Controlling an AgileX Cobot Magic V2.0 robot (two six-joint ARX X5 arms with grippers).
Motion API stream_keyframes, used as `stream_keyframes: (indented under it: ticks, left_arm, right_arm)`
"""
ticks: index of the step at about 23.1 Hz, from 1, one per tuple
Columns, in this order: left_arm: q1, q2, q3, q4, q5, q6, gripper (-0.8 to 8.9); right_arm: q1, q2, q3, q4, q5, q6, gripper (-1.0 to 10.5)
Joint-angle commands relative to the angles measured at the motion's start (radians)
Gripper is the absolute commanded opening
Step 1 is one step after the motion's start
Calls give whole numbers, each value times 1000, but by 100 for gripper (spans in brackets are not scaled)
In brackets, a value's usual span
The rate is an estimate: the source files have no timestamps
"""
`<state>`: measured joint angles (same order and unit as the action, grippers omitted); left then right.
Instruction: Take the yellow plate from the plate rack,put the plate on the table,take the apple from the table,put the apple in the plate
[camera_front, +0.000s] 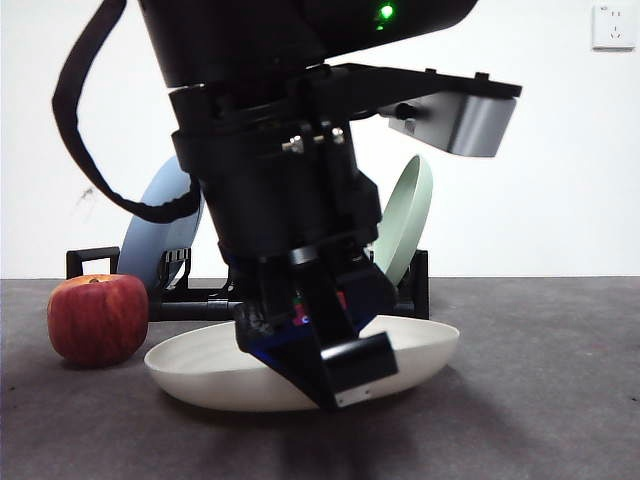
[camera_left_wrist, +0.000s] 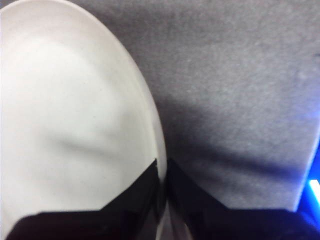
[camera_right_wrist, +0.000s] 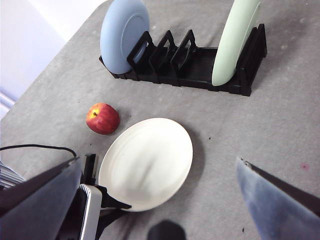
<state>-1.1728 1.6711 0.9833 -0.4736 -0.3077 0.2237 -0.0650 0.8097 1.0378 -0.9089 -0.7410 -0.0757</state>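
Left gripper (camera_left_wrist: 162, 172) pinching the yellow plate (camera_left_wrist: 65, 115) at its rim
Plate lying on the table (camera_right_wrist: 280, 125); apple (camera_right_wrist: 102, 118) sitting just beside the plate; right gripper (camera_right_wrist: 160, 200) hanging spread above.

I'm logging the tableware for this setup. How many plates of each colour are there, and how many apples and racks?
Yellow plate, on the table, left gripper shut on its rim: 1
Blue plate, in the plate rack: 1
Pale green plate, in the rack: 1
Apple: 1
Plate rack: 1
Total: 5
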Motion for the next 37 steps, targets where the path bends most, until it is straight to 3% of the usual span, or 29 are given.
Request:
stream_keyframes:
  ticks: [1,2,6,10,18,22,25,30,37]
  left_arm:
    - [11,5,-14,-1,79,-41,116]
    - [11,5,-13,3,79,-41,162]
    - [16,4,5,10,79,-41,166]
    - [16,-31,90,-80,79,-77,166]
    - [113,-438,229,-233,71,-244,155]
    - [196,-672,229,-294,70,-312,152]
    - [219,-787,229,-345,66,-346,-15]
    - [219,-876,229,-472,39,-439,-7]
    - [218,-958,229,-605,-7,-530,-7]
  right_arm:
    - [1,0,4,-5,-5,-7,563]
    - [1,0,4,-8,-4,-7,563]
    - [1,0,4,-10,-5,-7,563]
    - [1,0,4,-10,-4,-7,563]
    - [23,36,4,39,-60,6,563]
    - [151,98,4,129,-60,39,562]
    - [300,169,5,270,-35,100,563]
    - [533,319,10,438,85,111,563]
    - [726,591,167,447,219,60,566]
